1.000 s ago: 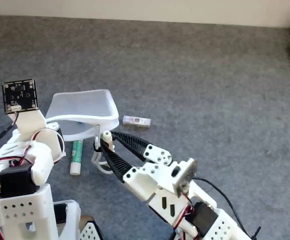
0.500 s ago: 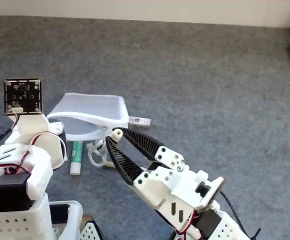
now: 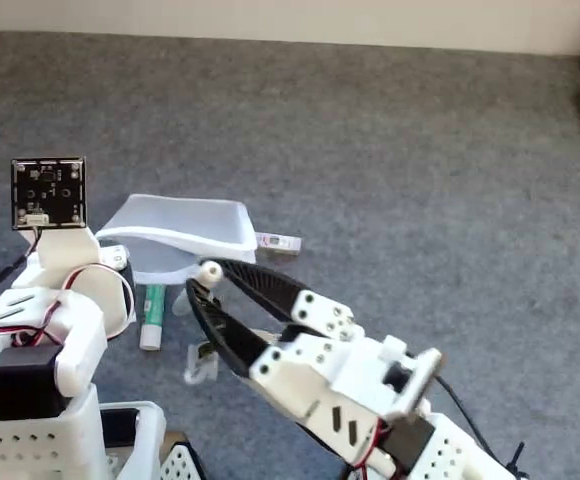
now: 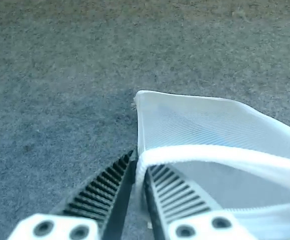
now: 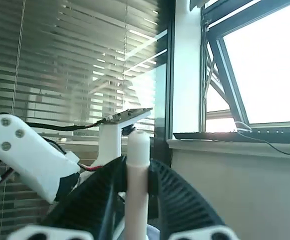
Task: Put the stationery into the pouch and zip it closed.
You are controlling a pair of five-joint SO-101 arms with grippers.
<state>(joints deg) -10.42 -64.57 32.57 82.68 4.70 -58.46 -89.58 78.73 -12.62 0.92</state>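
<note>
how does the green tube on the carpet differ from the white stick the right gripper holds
The green tube lies flat and loose on the grey carpet beside the pouch; the white stick is clamped in the right gripper, off the carpet. The tube is green with a white end; the stick looks all white. Both are slim, and neither is in the pouch yet.

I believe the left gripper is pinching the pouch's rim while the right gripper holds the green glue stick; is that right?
Not quite. The right gripper holds a white stick, as the right wrist view shows. The green glue stick lies on the carpet beside the pouch in the high view. The left gripper does pinch the pouch's rim.
</note>
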